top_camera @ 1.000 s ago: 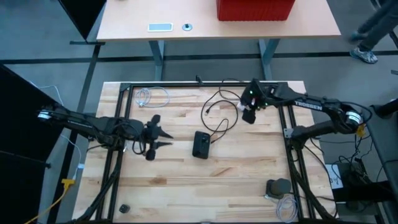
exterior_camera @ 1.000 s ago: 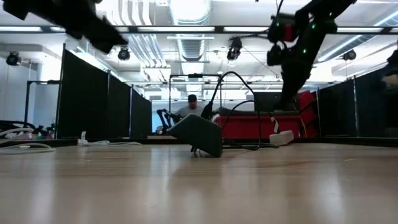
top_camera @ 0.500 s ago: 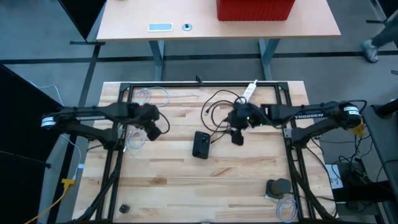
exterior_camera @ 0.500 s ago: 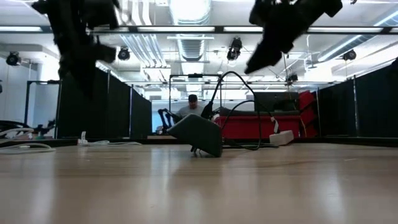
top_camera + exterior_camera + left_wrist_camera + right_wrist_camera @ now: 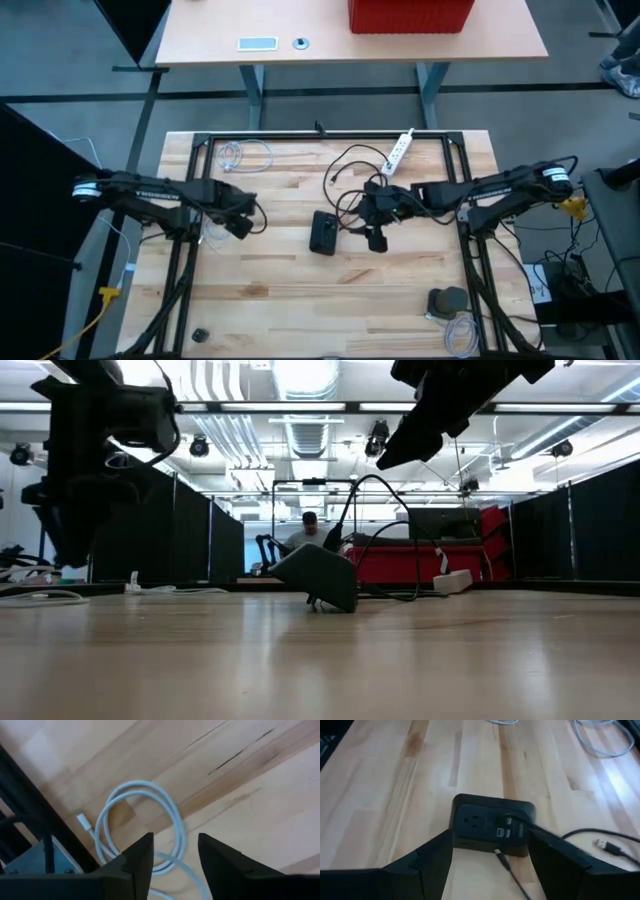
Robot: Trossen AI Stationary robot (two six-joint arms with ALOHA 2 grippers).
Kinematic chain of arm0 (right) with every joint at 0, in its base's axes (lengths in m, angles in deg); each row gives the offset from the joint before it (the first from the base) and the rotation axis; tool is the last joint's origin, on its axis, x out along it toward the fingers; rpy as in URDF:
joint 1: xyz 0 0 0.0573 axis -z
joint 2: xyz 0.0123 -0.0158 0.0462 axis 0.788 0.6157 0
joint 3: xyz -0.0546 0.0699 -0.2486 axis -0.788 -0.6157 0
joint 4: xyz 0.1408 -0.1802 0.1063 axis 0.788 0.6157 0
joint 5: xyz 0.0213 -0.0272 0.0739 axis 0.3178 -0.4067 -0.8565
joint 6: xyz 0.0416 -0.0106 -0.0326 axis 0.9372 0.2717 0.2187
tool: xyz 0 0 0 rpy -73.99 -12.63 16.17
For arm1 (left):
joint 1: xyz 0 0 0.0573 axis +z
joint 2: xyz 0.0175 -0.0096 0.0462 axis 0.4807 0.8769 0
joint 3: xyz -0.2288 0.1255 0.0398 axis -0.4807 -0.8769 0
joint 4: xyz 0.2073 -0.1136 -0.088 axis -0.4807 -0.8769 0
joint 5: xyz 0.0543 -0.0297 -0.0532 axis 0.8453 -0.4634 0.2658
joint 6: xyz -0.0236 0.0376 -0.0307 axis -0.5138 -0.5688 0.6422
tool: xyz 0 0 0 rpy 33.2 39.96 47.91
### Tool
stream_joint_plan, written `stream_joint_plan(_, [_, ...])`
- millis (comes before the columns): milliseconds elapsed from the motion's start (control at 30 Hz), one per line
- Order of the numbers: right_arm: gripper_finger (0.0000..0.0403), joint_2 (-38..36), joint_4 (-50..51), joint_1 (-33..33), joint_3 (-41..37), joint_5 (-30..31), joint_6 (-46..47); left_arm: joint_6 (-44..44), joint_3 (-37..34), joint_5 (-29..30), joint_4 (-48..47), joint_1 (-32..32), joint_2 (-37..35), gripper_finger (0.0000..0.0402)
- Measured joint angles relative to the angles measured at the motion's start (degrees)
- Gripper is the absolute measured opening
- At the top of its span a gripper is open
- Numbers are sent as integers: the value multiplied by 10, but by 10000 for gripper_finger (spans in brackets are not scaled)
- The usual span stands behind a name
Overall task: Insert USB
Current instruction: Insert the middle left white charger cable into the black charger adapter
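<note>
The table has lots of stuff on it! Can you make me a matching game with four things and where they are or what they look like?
Things:
1. charger box
2. white coiled cable
3. power strip
4. right gripper

Clues:
A. white, at the table's far edge
B. black, in the middle of the table, with outlets and USB ports
C. open, hovering just right of the charger box
D. lying in loops on the wood below the left gripper

Pairs: 1-B, 2-D, 3-A, 4-C
</note>
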Motion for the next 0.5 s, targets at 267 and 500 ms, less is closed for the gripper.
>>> stream_joint_plan(267, [238,7,-2,-25,0,-1,18,-2,-32,-41,30,-21,3,206])
stream_joint_plan(500, [238,6,-16,-19,0,2,-7,1,-44,-53,47,-37,10,227])
